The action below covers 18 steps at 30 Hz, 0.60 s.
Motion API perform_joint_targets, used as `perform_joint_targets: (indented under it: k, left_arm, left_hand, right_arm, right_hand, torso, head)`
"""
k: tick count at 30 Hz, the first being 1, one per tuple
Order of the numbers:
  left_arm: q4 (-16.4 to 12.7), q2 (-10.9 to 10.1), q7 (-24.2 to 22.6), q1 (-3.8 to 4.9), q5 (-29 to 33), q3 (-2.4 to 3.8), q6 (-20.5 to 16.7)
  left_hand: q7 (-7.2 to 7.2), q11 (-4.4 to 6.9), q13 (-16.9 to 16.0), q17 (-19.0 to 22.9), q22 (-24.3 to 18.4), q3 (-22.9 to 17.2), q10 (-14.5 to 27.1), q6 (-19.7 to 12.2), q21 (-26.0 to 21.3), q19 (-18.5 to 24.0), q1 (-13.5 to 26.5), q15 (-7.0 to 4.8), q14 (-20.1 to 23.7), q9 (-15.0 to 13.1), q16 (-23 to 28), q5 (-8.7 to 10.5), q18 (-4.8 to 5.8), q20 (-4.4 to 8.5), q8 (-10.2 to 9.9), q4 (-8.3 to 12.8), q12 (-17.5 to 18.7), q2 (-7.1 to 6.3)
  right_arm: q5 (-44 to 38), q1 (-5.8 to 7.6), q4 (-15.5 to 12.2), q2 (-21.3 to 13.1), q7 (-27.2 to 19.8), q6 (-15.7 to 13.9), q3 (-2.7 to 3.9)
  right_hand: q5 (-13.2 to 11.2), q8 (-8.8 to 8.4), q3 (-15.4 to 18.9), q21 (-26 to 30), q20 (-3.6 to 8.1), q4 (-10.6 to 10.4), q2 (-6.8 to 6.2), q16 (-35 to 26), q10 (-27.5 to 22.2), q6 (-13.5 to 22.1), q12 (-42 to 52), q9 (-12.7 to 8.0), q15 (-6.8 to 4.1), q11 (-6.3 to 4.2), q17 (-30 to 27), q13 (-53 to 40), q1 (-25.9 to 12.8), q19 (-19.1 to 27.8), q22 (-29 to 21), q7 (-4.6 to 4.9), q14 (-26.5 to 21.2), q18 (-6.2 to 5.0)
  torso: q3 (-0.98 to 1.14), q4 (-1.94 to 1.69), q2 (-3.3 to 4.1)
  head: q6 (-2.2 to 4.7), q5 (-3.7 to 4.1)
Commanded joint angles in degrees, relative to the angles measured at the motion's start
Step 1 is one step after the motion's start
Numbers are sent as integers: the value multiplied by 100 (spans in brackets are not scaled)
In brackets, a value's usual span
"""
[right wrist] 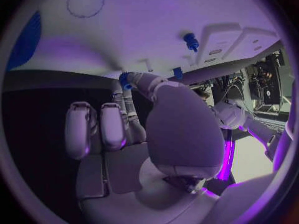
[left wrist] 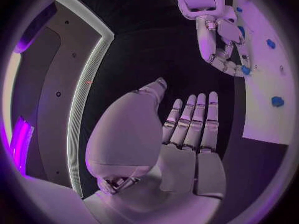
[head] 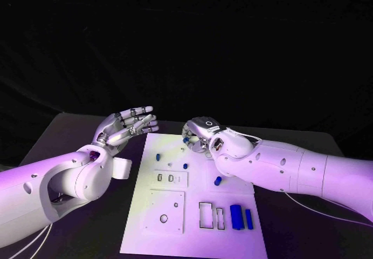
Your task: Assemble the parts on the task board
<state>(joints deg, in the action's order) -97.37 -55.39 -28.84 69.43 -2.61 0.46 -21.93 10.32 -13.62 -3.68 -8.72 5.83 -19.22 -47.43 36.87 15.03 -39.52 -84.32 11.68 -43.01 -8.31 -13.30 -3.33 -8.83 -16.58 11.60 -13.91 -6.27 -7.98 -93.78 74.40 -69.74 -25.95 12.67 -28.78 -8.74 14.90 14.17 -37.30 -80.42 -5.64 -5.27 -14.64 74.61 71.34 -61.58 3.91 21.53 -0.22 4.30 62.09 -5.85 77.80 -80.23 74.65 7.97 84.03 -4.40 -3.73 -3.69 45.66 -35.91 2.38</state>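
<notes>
The right hand (head: 208, 136) pinches a small blue part (right wrist: 125, 78) over the task board (head: 194, 237) (upper centre of the frame). The left hand (head: 128, 125) hovers released, fingers spread.

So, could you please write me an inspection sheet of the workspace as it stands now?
Surface: black table with the white task board in the middle.
Job's things: loose small parts on the board; two long blue parts beside a rectangular slot.
Clutter: nothing seen.
Hands: left hand open, raised beside the board's far left corner; right hand over the board's far edge, its fingers pinching a small blue part.
Cables: white cable under the right arm.
Surroundings: dark backdrop.
</notes>
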Motion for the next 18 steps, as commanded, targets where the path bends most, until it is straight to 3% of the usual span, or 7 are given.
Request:
perform_joint_targets:
  k: [1,11,16,18]
  left_arm:
    - [-23,11,-64,19,-27,5,103]
    - [-23,9,-52,32,-27,5,109]
    - [-15,14,-46,34,-27,5,117]
    - [-12,14,-45,35,-27,5,118]
  left_hand:
    - [627,-15,0,-6,-5,-22,-44,50,-21,-42,-40,1,-48,-2,14,20,-52,-4,-12,18,28,-19]
    - [627,-15,0,-7,-6,-24,-45,35,-20,-46,-39,0,-53,2,14,20,-53,-3,-18,19,32,-20]
    - [627,-15,0,-7,-6,-24,-45,35,-20,-46,-39,0,-53,2,14,20,-53,-3,-18,19,32,-20]
    - [627,-15,0,-7,-6,-24,-45,35,-20,-46,-39,0,-53,2,14,20,-53,-3,-18,19,32,-20]
  right_arm:
    - [-18,-36,38,23,-5,143,-9]
    - [-11,-53,115,63,11,169,-10]
    - [-9,-53,127,56,-23,109,-10]
    - [2,-53,111,38,-39,96,-10]
  right_hand:
    - [10,17,-11,33,-12,40,47,7,-13,36,-9,3,-9,-3,-8,-9,-30,33,-9,-2,91,72]
    - [10,12,-26,96,-26,62,30,-29,-77,104,-27,42,8,19,-89,-5,-83,98,-93,18,66,51]
    - [10,-157,-40,436,-123,106,-144,-258,-537,461,-38,74,125,161,-493,84,-258,421,-534,168,-65,-53]
    - [-3,-311,226,679,-178,162,-193,-415,-824,700,-22,57,175,216,-747,150,-363,622,-826,215,-148,-121]
  torso:
    - [2,-6,10]
    - [1,10,11]
    - [-2,20,9]
    - [-3,18,9]
  head:
    - [-8,-12]
    - [-28,-37]
    - [-24,-30]
    - [-24,-28]
